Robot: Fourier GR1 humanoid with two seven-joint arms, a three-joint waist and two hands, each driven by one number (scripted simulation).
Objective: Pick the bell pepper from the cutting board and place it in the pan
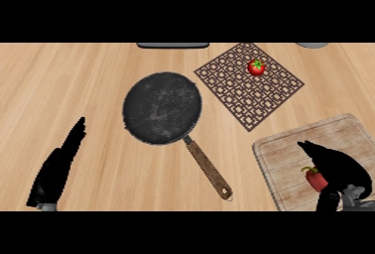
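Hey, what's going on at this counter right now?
The robot's right hand is down beside the red bell pepper on the wooden cutting board at the lower right. The pepper is not yet in the pan, which sits mid-counter with nothing in it. The left hand rests open at the lower left. A tomato sits on a patterned mat.

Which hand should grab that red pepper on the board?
The right hand: it is over the cutting board, right beside the pepper. The left hand rests open at the near left, to the left of the pan.
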